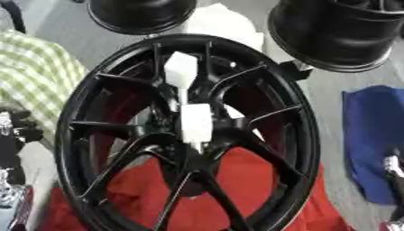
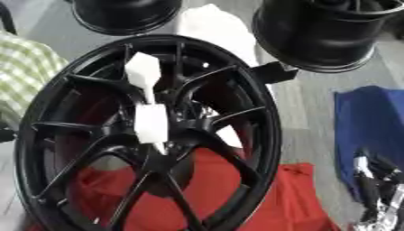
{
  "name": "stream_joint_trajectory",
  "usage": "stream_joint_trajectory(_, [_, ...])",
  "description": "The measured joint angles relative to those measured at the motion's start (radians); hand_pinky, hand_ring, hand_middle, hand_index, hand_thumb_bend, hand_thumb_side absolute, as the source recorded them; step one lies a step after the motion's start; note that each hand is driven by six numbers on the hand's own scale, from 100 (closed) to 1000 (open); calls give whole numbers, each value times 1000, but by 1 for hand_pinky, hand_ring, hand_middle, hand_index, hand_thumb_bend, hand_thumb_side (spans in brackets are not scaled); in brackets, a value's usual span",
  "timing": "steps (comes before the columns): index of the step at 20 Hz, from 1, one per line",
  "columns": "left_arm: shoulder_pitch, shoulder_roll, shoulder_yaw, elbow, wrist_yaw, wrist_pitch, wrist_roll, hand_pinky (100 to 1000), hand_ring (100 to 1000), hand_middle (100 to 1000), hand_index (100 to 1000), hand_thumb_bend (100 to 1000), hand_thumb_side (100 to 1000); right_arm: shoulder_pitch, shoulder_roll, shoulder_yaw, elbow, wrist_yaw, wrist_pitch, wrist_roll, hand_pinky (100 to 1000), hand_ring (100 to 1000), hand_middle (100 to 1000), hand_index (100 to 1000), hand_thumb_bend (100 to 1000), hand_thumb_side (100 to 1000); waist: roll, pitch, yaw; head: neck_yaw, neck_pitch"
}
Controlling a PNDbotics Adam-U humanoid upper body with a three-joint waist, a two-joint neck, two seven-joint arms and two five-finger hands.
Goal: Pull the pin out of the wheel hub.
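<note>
A large black spoked wheel lies tilted across the middle of both views. A white pin stands at its hub: a white block at the centre, a thin shaft and a second white block above it. Neither hand touches the pin or the wheel. My right hand, black and silver, rests at the lower right over the blue cloth, fingers relaxed and pointing up. My left hand shows only partly at the left edge, beside the wheel's rim.
Two more black wheels stand at the back, a white cloth between them. A red cloth lies under the main wheel, a green checked cloth to the left, a blue cloth to the right.
</note>
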Motion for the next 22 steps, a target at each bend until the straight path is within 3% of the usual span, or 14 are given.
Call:
stream_joint_trajectory(5, [-35, 11, -6, -54, -25, -2, -5, 567, 500, 481, 677, 100, 852, 0, 3, -8, -12, 0, 3, -6, 569, 673, 596, 667, 466, 348, -8, 16, -6, -25, 1])
stream_joint_trajectory(11, [-167, 134, -64, -197, -110, -36, -79, 596, 537, 520, 710, 100, 647, 11, 13, -24, -45, 6, 10, -14, 567, 671, 594, 666, 469, 345, 7, 30, -6, -61, 22])
stream_joint_trajectory(18, [-428, 439, -156, -344, -112, 34, -321, 647, 585, 571, 751, 100, 452, 17, 17, -43, -81, 14, 11, -31, 567, 670, 593, 665, 469, 344, 26, 45, -13, -73, 27])
stream_joint_trajectory(22, [-558, 546, -219, -376, -122, 69, -479, 689, 615, 602, 769, 115, 377, 27, 17, -51, -96, 22, 14, -39, 568, 670, 594, 665, 475, 340, 32, 49, -11, -70, 21])
